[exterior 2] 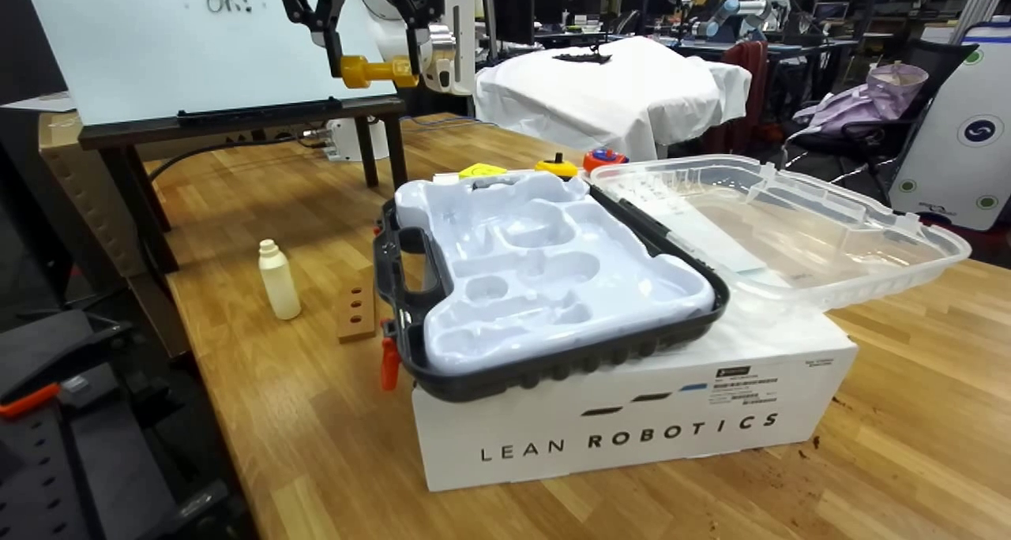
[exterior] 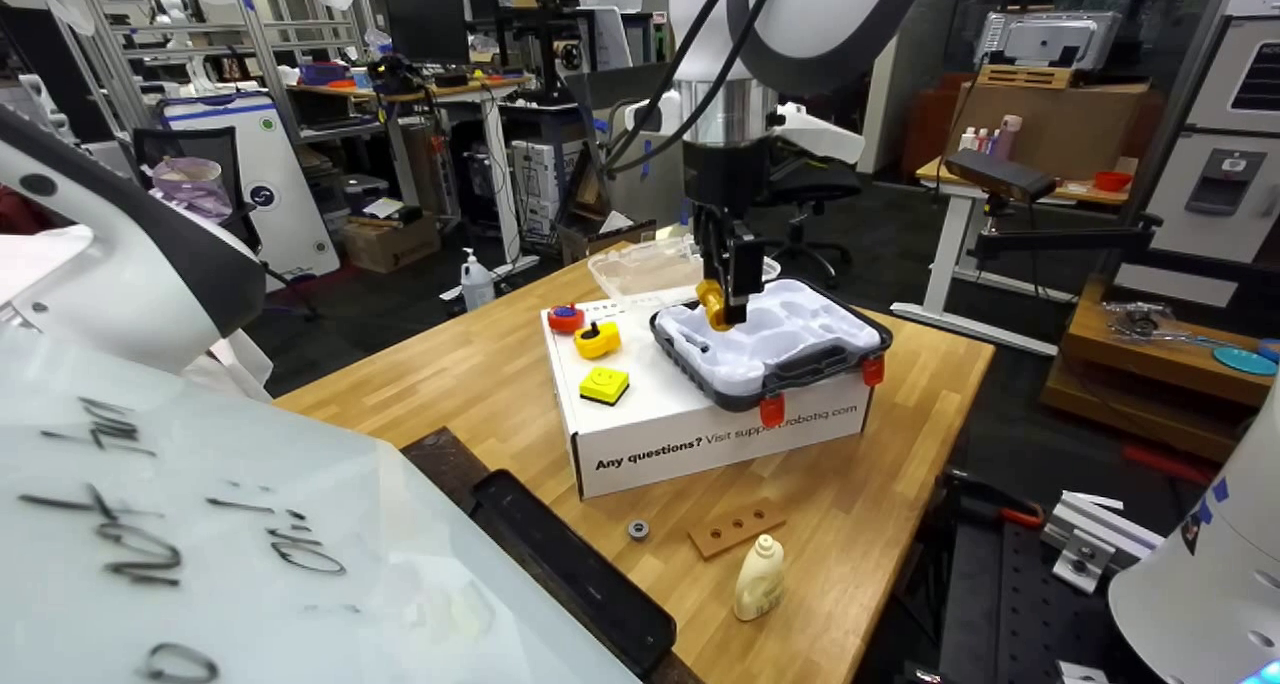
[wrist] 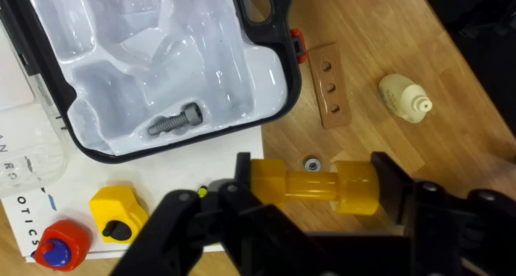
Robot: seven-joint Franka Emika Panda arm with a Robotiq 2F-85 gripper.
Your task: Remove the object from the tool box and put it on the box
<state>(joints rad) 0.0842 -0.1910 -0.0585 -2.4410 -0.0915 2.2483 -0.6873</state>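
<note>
My gripper is shut on an orange-yellow dumbbell-shaped piece, gripped by its two ends. It holds the piece in the air, well above the tabletop; it also shows in an exterior view. The tool box, a dark-rimmed case with a white moulded liner, lies open on the box. The box is a large flat white carton with printed sides, also in an exterior view. A grey bolt lies in a recess of the tool box. In the wrist view the piece appears beside the tool box, past its corner.
The case's clear lid lies open. On the carton are a red piece, a yellow piece with black knob and a yellow smiley block. A brown holed strip, cream bottle and grey ring are on the table.
</note>
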